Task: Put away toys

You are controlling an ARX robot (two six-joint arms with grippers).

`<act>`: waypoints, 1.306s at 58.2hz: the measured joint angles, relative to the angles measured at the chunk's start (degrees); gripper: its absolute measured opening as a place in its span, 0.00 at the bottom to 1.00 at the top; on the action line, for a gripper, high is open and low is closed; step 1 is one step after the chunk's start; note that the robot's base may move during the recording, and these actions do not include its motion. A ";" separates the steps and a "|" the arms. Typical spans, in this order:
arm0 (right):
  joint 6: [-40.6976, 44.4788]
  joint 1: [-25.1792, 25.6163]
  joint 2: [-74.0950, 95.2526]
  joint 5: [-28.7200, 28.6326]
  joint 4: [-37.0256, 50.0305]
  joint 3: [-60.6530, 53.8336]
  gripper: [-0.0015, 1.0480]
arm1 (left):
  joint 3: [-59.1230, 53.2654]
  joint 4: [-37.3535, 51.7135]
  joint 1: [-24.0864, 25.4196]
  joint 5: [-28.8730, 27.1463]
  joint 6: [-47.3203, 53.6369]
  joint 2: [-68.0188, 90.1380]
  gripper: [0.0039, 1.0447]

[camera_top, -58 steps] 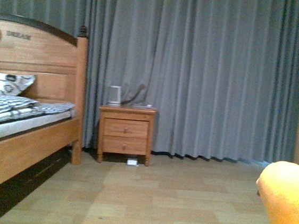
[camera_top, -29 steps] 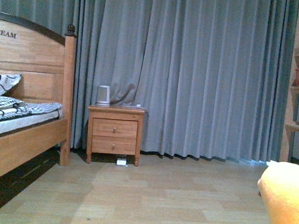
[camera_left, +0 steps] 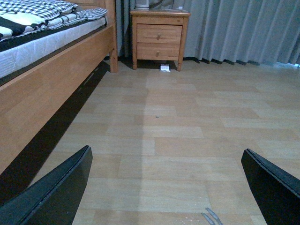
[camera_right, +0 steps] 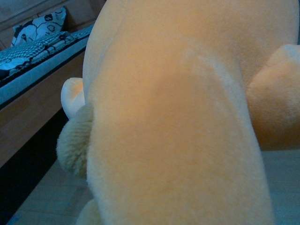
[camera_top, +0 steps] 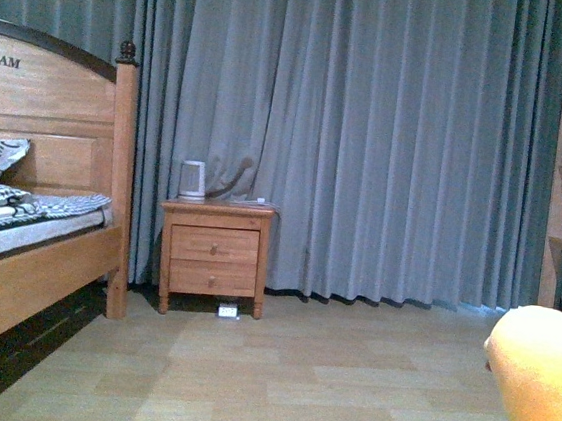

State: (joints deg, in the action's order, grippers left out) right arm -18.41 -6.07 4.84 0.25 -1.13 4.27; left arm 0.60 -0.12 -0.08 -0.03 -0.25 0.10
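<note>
Wood-plank floor (camera_top: 274,371), grey curtain (camera_top: 400,133), one bed (camera_top: 23,274) and one nightstand (camera_top: 214,254) ahead of the left end effector (camera_left: 166,152), spread wide and empty; one orange-yellow plush toy (camera_top: 539,388) close against the right end effector, unseen, so its grip cannot be told.

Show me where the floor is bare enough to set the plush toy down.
The wood floor is bare and wide between the bed on the left, the curtain behind and the plush toy at right. Crowded: the nightstand top holds a white device, a small white object lies at its foot, bedding covers the bed.
</note>
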 joint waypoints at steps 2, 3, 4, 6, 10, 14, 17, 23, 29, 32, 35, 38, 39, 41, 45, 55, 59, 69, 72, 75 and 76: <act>0.00 0.00 0.00 0.00 0.00 0.00 0.18 | 0.00 0.00 0.00 0.00 0.00 0.00 0.95; 0.02 0.02 0.00 -0.02 0.00 0.00 0.18 | 0.00 0.00 0.00 0.00 0.00 0.00 0.95; 0.02 0.00 -0.02 -0.02 0.00 0.00 0.18 | 0.00 0.00 0.00 0.00 0.00 0.00 0.95; 0.02 0.00 -0.02 0.00 0.00 0.00 0.18 | 0.00 0.00 0.00 0.00 0.00 0.00 0.95; 0.00 0.02 0.00 0.02 0.00 0.00 0.18 | 0.00 0.00 0.00 0.02 0.00 0.00 0.95; 0.02 0.00 0.00 0.00 0.00 0.00 0.18 | 0.00 0.00 0.00 0.00 0.00 0.00 0.95; 0.00 0.00 0.00 0.00 0.00 0.00 0.18 | 0.00 0.00 0.00 0.02 0.00 0.00 0.95; 0.00 0.00 0.00 0.00 0.00 0.00 0.18 | 0.00 0.00 0.00 0.02 0.00 0.00 0.95; 0.00 0.00 -0.02 0.02 0.02 0.00 0.18 | 0.00 0.00 0.00 0.00 0.00 0.00 0.95; 0.02 0.00 0.00 -0.04 0.02 0.00 0.18 | 0.00 0.00 0.00 0.02 0.00 0.00 0.95; 0.00 0.00 0.00 -0.02 0.00 0.00 0.18 | 0.00 0.00 0.00 0.02 0.00 0.00 0.95; 0.00 0.00 -0.02 0.02 0.00 0.00 0.18 | 0.00 0.00 0.00 0.02 0.00 0.00 0.95; 0.02 0.00 -0.02 0.02 0.00 0.00 0.18 | 0.00 0.00 0.00 0.04 0.00 0.00 0.95; 0.00 0.00 0.00 0.02 0.00 0.00 0.18 | 0.00 0.00 0.00 0.02 0.00 0.00 0.95; 0.02 0.00 0.00 -0.02 0.02 0.00 0.18 | 0.00 0.00 0.00 0.00 0.00 0.00 0.95; 0.02 0.00 0.00 0.00 0.00 0.00 0.18 | 0.00 0.00 0.00 0.02 0.00 0.00 0.95; 0.02 0.00 -0.02 0.00 0.00 0.00 0.18 | 0.00 0.00 0.00 0.02 0.00 0.00 0.95; 0.00 0.00 -0.02 0.00 0.00 0.00 0.18 | 0.00 0.00 0.00 0.02 0.00 -0.02 0.95; 0.02 0.00 -0.02 0.04 0.02 0.00 0.18 | 0.00 0.00 0.00 0.02 0.00 -0.02 0.95; 0.02 0.00 -0.02 -0.04 0.00 0.00 0.18 | 0.00 0.00 0.00 0.02 0.00 -0.02 0.95; 0.02 0.00 -0.02 0.00 0.00 0.00 0.18 | 0.00 0.00 0.00 0.00 0.00 -0.02 0.95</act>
State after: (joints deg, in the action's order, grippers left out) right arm -18.39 -6.07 4.82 0.25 -1.13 4.27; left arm 0.60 -0.12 -0.08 -0.03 -0.25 0.08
